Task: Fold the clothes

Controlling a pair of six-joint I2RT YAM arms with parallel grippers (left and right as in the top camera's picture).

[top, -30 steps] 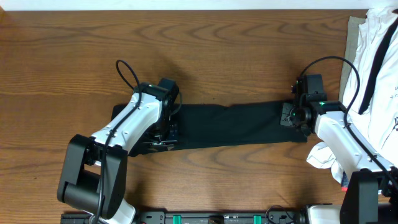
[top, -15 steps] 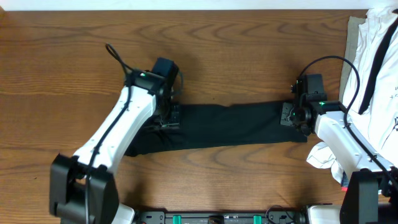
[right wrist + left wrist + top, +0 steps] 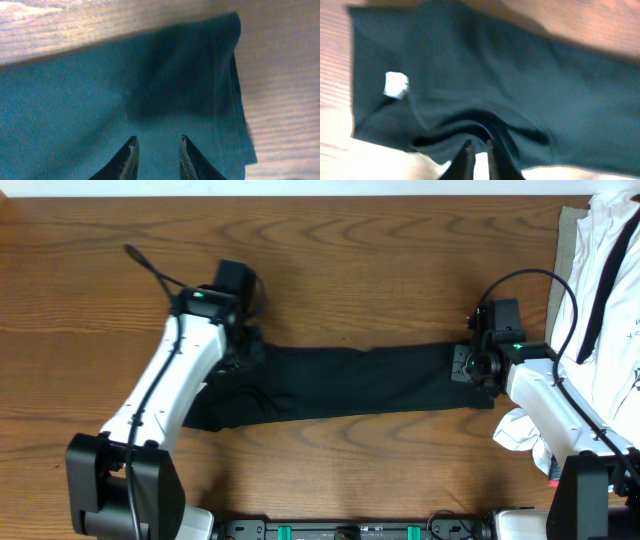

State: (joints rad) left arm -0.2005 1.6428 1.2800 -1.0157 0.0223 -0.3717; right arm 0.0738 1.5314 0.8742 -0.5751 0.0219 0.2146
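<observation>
The left arm [image 3: 170,385] rises from the table's near edge and stretches diagonally toward the far left of centre, its forearm nearly straight and its wrist tipped down. The left gripper [image 3: 247,352] points at the surface, its fingers [image 3: 466,156] drawn almost together and empty above the clothes [image 3: 370,380]. The right arm [image 3: 540,395] comes from the near right corner, elbow bent. The right gripper [image 3: 468,366] sits low with its fingers [image 3: 129,156] parted, tips over the cloth.

Blurry white patch [image 3: 396,84] on clothes [image 3: 520,85]
</observation>
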